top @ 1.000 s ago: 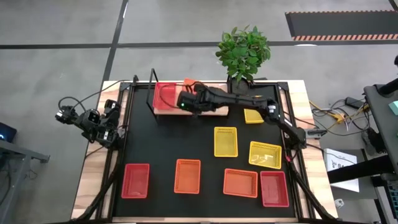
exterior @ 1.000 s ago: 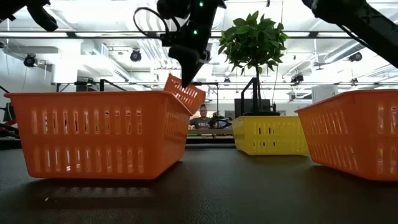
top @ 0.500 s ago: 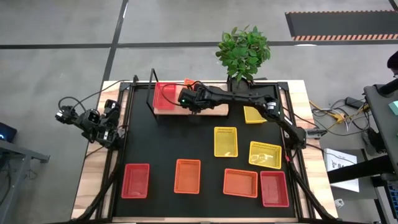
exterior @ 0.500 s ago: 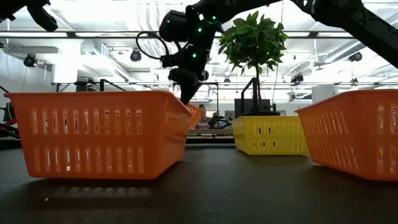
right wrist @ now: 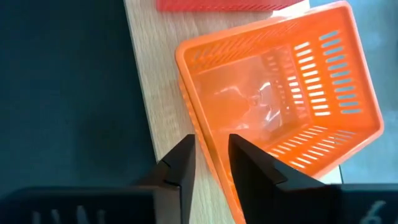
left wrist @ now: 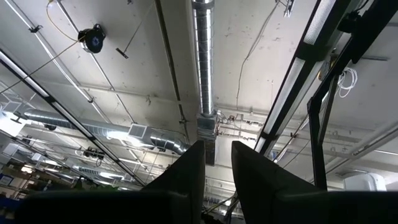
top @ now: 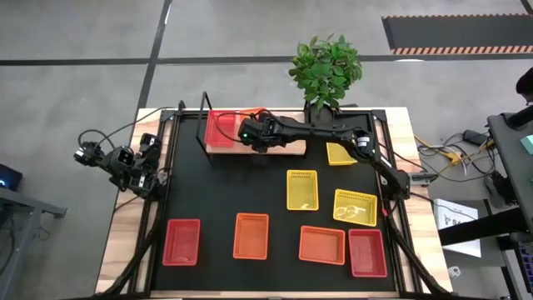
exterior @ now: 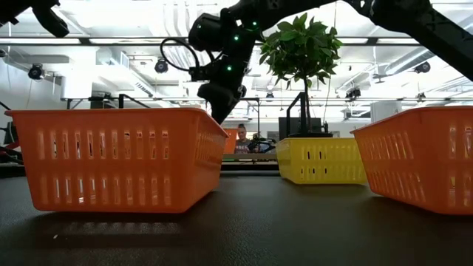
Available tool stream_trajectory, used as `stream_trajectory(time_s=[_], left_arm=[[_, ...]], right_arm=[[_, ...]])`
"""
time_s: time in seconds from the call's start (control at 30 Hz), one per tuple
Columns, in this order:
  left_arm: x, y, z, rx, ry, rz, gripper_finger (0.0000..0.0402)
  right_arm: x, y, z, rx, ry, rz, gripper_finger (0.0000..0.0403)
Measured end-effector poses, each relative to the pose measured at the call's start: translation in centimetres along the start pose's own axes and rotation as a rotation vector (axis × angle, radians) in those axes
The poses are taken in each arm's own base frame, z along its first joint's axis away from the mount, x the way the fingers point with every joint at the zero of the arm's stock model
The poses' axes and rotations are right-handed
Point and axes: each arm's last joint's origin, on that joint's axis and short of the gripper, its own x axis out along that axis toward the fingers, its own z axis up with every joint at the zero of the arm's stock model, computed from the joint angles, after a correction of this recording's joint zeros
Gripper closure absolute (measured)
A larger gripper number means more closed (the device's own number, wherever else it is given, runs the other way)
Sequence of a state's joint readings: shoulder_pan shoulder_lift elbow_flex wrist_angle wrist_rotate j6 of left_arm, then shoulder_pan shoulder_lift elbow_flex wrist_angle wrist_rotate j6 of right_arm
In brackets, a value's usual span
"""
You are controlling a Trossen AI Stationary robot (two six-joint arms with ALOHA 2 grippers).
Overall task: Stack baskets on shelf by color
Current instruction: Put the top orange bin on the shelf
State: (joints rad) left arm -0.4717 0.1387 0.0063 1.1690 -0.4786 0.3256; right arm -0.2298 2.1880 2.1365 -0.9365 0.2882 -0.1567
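The shelf is a light-wood board at the table's far edge with a black frame at its left end. A red basket sits on it at that end. Beside the red one an orange basket rests flat on the wood. My right gripper slants down over it, open, one finger on each side of its wall. Folded back at the table's left edge, my left gripper points up at the ceiling, open on nothing. My right gripper has the orange basket's short wall between its fingers, one finger inside the basket and one outside, coming from above on a slant. Whether either finger touches the wall, I cannot tell. The basket stands with its bottom on the shelf.
Loose baskets lie on the black tabletop: three yellow ones, two orange and two red. A potted plant stands behind the shelf's right end.
My right gripper has gone down and a little toward the table's left, onto the shelf beside the red basket. The orange basket, which hung tilted and clear below it, has come down with it and now sits level on the wood.
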Motion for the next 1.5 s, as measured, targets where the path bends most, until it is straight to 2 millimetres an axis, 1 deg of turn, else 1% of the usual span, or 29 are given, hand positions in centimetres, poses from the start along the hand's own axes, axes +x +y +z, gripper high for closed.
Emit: stream_trajectory(time_s=[0.17,0.3,0.47,0.57,0.67,0.73,0.87,1.1,1.27,1.37,1.5], left_arm=[[0.0,0.0,0.0,0.000,0.000,0.000,0.0339],[0.0,0.0,0.0,0.000,0.000,0.000,0.0339],[0.0,0.0,0.0,0.000,0.000,0.000,0.0339],[0.0,0.0,0.0,0.001,0.001,0.000,0.0339],[0.0,0.0,0.0,0.001,0.001,0.000,0.0339],[0.0,0.0,0.0,0.001,0.001,0.000,0.0339],[0.0,0.0,0.0,0.001,0.002,-0.001,0.0339],[0.0,0.0,0.0,0.001,0.001,0.000,0.0339],[0.0,0.0,0.0,-0.003,0.000,0.000,0.0339],[0.0,0.0,0.0,-0.003,0.000,-0.001,0.0339],[0.0,0.0,0.0,-0.004,-0.002,-0.002,0.0339]], right_arm=[[-0.3,0.0,0.0,-0.011,-0.002,0.001,0.0292],[-1.4,-0.2,0.2,-0.035,-0.024,-0.002,0.0290],[-2.9,-0.9,0.3,-0.051,-0.052,-0.010,0.0310],[-3.4,-1.9,0.3,-0.032,-0.070,-0.021,0.0342],[-2.8,-3.0,0.1,-0.005,-0.071,0.027,0.0382],[-1.9,-3.3,0.0,0.020,-0.079,0.067,0.0390],[-1.1,-3.5,-0.4,0.029,-0.059,0.088,0.0392],[-0.4,-3.4,-0.7,0.056,-0.047,0.091,0.0394],[1.4,-2.8,-1.1,0.043,-0.008,0.107,0.0394],[1.5,-2.5,-1.0,0.046,-0.010,0.111,0.0394],[1.1,-2.3,-0.7,0.059,-0.029,0.146,0.0394]])
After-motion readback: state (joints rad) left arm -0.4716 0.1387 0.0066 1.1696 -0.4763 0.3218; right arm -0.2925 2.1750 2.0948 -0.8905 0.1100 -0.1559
